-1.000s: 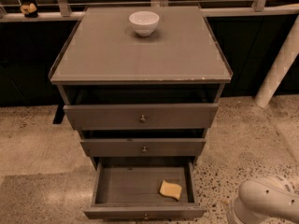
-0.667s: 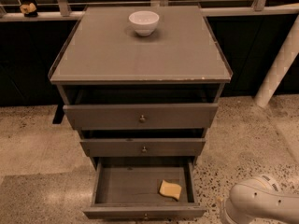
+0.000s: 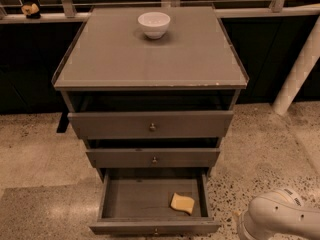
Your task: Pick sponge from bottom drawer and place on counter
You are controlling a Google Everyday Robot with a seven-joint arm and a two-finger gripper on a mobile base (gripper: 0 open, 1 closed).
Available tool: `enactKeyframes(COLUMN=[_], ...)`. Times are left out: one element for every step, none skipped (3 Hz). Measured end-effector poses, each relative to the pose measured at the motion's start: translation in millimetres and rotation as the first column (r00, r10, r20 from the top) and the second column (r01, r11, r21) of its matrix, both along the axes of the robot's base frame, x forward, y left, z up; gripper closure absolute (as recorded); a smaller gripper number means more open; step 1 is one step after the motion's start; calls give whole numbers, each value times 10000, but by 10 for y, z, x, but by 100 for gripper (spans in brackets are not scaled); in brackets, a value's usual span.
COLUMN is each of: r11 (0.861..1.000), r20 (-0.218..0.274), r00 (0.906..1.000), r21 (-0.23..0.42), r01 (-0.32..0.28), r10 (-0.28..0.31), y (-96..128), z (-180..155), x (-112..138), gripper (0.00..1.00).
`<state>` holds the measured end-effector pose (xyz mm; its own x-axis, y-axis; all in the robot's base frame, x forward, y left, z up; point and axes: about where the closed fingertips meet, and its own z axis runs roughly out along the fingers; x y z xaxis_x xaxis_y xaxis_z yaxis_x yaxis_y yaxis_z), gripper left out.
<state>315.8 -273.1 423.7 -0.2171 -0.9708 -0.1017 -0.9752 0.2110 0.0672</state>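
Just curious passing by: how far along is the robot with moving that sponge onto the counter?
Done: the bottom drawer is pulled open. In hand: nothing; the sponge lies inside it, the white arm is beside, its gripper out of view. Left: grasping, lifting, placing on the counter.

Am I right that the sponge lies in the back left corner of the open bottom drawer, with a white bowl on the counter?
Not quite: the camera view shows the sponge near the bottom drawer's front right corner. The white bowl is on the counter. The gripper is out of view; its arm shows lower right.
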Motion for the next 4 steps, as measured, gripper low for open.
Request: enactKeyframes(r11=[9967, 9778, 9623, 9711], r20=[146, 713, 1372, 2312], r00=[9966, 9753, 9528, 9432], r21=[-31, -299, -667, -548], r01=[-812, -2072, -2639, -2322], r10=[812, 2089, 2708, 2386], y=[149, 479, 752, 770], z=[-145, -273, -318, -458], x=[168, 388, 671, 1057], gripper=[0, 0, 0, 0])
